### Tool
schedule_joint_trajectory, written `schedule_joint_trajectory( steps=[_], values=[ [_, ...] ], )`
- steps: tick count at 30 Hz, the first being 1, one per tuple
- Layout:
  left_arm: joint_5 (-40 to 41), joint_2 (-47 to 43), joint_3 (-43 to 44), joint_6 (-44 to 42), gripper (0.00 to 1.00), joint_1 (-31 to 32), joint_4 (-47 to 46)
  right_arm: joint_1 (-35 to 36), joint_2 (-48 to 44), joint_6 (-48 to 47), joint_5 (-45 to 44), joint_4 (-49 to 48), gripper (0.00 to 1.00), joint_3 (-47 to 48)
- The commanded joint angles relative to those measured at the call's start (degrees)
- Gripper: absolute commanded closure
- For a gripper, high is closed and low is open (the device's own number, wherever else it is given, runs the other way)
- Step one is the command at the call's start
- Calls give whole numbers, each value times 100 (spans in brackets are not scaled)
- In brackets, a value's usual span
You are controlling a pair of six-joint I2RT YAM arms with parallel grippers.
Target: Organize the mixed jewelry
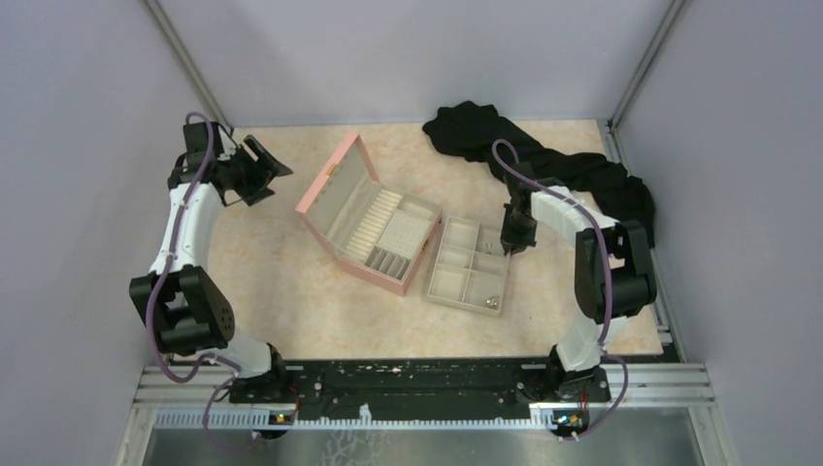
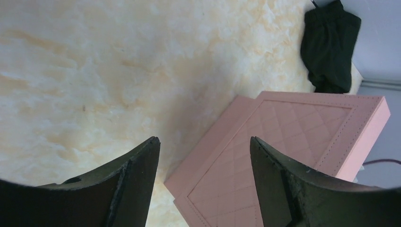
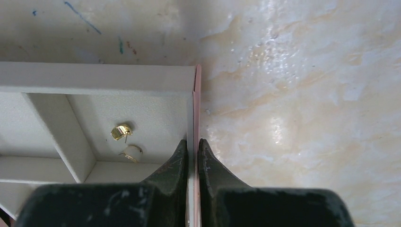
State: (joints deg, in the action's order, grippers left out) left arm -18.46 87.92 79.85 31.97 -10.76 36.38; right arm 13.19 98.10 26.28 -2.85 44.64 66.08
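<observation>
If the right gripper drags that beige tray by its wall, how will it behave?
The tray looks thin-walled and probably light, so it should slide on the smooth table. The right gripper pinches one wall near a corner, so it may swivel. The loose gold pieces would likely skitter inside.

Soft overhead light; I see glare on the table right of the right gripper, faint shadow under the left gripper.
</observation>
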Motion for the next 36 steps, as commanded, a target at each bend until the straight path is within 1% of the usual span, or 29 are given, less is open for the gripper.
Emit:
schedule_joint_trajectory(
  steps=[1,5,10,18,23,36],
  values=[
    [-590,130,-439,362,24,-46,-726,287,-300,14,228,6,100,78],
    [-972,407,-872,594,24,-100,-1156,423,-148,65,212,10,100,176],
    [-988,692,-1036,465,23,-94,-1095,456,25,141,258,-38,100,249],
    [-1378,942,-1649,613,23,-83,-1607,491,231,359,213,-50,100,199],
    [-1415,1011,-1836,562,23,-15,-1687,501,318,448,219,-106,100,217],
    [-1616,1328,-1939,343,24,407,-1700,496,909,1019,259,104,100,1153]
  ],
)
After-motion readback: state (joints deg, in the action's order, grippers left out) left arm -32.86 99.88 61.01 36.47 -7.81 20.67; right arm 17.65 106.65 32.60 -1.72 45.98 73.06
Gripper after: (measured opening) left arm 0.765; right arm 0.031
